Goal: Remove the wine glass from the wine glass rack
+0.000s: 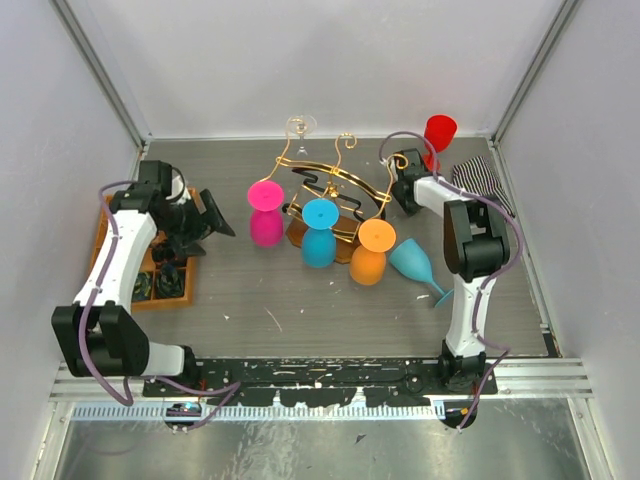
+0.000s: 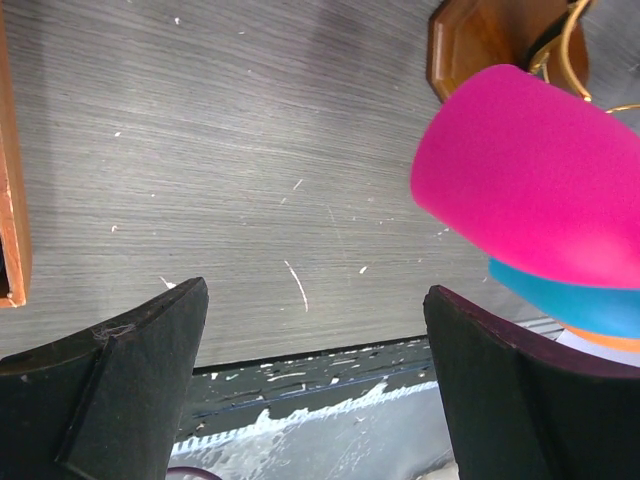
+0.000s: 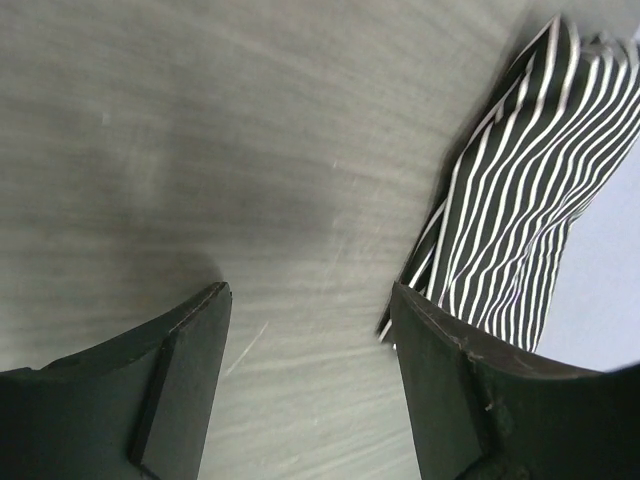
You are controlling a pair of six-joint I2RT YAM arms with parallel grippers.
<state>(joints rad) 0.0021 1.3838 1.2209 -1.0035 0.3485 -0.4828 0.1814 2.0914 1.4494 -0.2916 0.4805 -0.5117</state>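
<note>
While 3 glasses, the pink glass [image 1: 265,211], blue glass [image 1: 318,231] & orange glass [image 1: 372,251], are hung upside down on the wine glass rack [image 1: 335,185] mid-table, the left gripper [image 2: 315,298] is seen wide open w/ nothing in it, near the pink glass, not touching. The right gripper [image 3: 308,295] is seen open & empty too, by the rack's right side, near a striped cloth [image 3: 520,190].

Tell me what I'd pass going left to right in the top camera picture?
orange tray → left gripper → pink glass → blue glass → orange glass → teal glass lying down → striped cloth
</note>
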